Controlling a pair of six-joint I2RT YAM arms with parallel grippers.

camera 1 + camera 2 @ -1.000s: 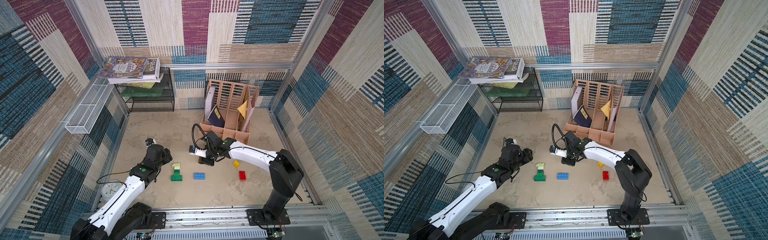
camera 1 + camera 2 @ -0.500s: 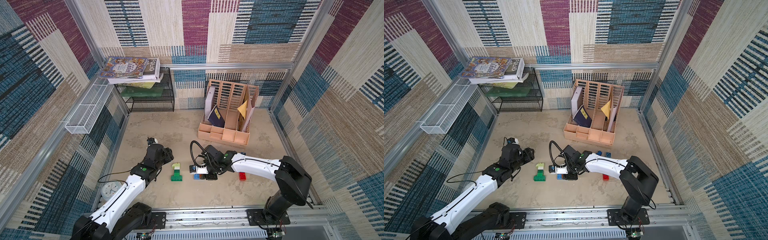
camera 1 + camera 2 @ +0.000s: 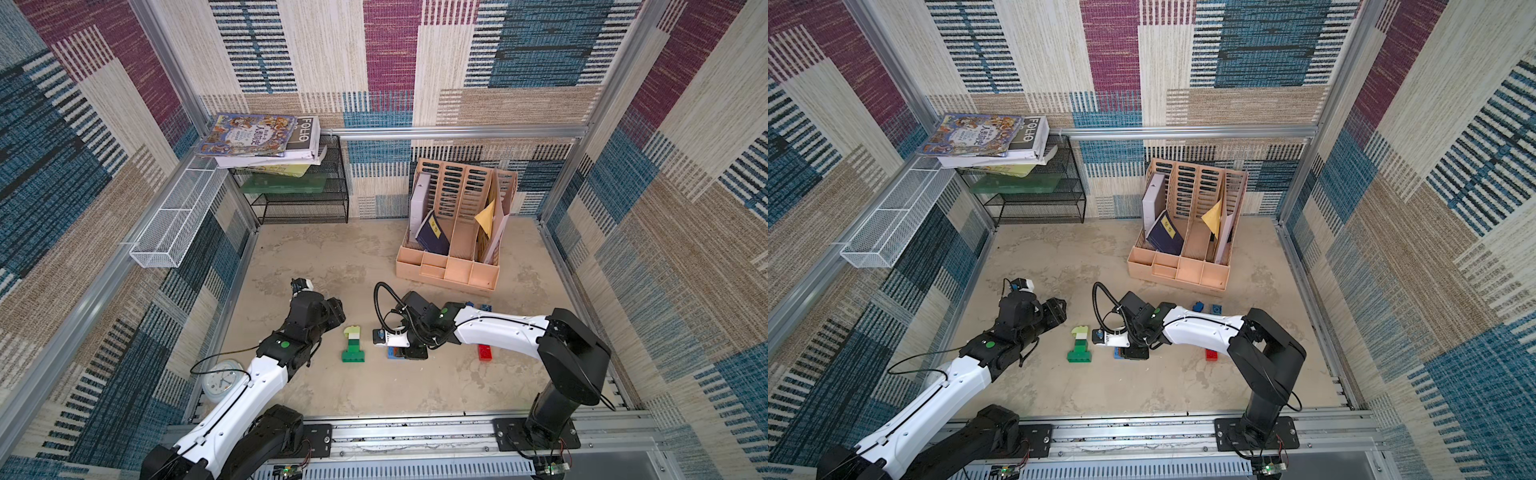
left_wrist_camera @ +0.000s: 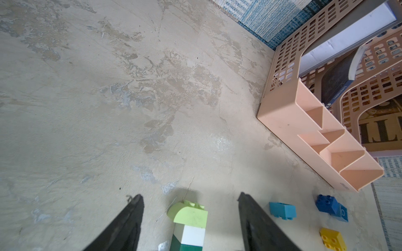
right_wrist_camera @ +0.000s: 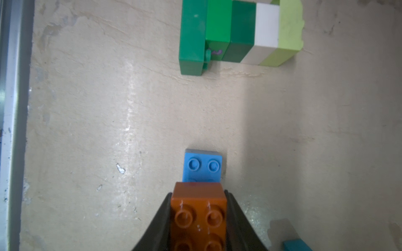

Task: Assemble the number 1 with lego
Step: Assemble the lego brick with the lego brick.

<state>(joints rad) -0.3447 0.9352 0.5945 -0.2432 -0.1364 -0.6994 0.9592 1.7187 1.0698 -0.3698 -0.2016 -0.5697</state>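
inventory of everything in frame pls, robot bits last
lego stack: 1, dark green to lime, lying mid-table
brown brick: 1, brown, in right gripper
light blue brick: 1, light blue, partly under brown brick
teal brick: 1, teal, near right gripper
dark blue brick: 1, dark blue, before organiser
mid blue brick: 1, blue, beside dark blue brick
yellow brick: 1, yellow, near those
red brick: 1, red, right of light blue brick
organiser: 1, peach, back right
mesh rack: 1, black, back left
books: several, mixed, atop mesh rack
wire basket: 1, white, left wall
clock: 1, white, left table edge
left gripper: 1, black, open, at lego stack's lime end
right gripper: 1, black, shut on brown brick
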